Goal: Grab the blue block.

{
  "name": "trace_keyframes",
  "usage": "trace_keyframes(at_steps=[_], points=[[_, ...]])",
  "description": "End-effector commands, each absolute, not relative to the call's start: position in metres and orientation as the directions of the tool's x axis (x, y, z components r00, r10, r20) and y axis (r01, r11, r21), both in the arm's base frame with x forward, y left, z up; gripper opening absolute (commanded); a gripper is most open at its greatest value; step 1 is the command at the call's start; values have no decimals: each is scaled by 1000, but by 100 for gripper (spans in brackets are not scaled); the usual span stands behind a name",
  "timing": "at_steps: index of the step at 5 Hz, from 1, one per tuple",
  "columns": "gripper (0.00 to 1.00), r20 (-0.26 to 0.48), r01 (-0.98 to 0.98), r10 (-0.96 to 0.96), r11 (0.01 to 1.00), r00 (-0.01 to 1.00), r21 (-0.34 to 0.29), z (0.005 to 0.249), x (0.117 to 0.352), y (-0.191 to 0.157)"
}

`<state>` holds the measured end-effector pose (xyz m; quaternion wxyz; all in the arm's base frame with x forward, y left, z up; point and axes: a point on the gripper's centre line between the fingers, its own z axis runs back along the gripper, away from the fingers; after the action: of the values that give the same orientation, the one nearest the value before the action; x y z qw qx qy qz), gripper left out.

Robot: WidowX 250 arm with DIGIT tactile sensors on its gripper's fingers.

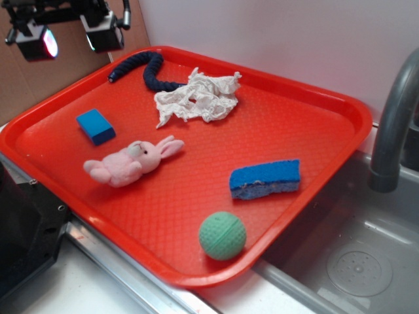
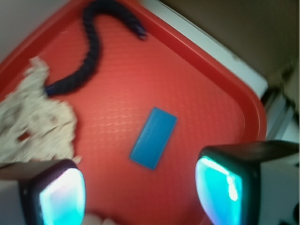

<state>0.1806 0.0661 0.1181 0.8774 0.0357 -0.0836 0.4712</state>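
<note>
Below the raised gripper (image 1: 71,36) spreads a big red tray (image 1: 308,124), which fills most of the counter beside a steel sink (image 1: 366,261) with a grey faucet (image 1: 393,131) on the side far from the tool. The gripper hangs high over the tray's far left corner, its two fingers (image 2: 51,192) standing wide apart with nothing between them; in the wrist view their pads glow cyan at the bottom edge of the picture.

On the tray, a crumpled white cloth (image 1: 196,98) lies to the gripper's right, near the back rim, with a dark blue rope (image 1: 147,69) curling beside it and partly tucked under its edge; the rope's free end reaches closest to the tool. A blue sponge (image 1: 265,178) with a greyish under-layer rests well away from the gripper, toward the sink side. A pink plush bunny (image 1: 131,162) lies on its side near the tray's middle, further forward than the tool. A green ball (image 1: 222,235) sits near the front rim, the farthest thing from the gripper.

Smallest is the blue block (image 1: 95,125), lying flat on the tray almost straight beneath the gripper and just behind the bunny. In the wrist view the blue block (image 2: 153,138) shows between and a little ahead of the two fingers, turned at a slant, untouched.
</note>
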Motion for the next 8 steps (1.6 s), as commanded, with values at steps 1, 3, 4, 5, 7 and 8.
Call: trace_keyframes(at_steps=[1,3,4,5,7,8], points=[[100,166,-868,859,495,484,-34,79,179,82],[100,146,-877,866,481,478,23,40,183,88],[100,128,-878,869,476,478,54,22,176,91],[63,115,-853,846,519,521,50,10,177,87],[0,136,-608,606,793,784,-36,81,175,71],[0,98,-394,398,917,912,-55,131,168,69]])
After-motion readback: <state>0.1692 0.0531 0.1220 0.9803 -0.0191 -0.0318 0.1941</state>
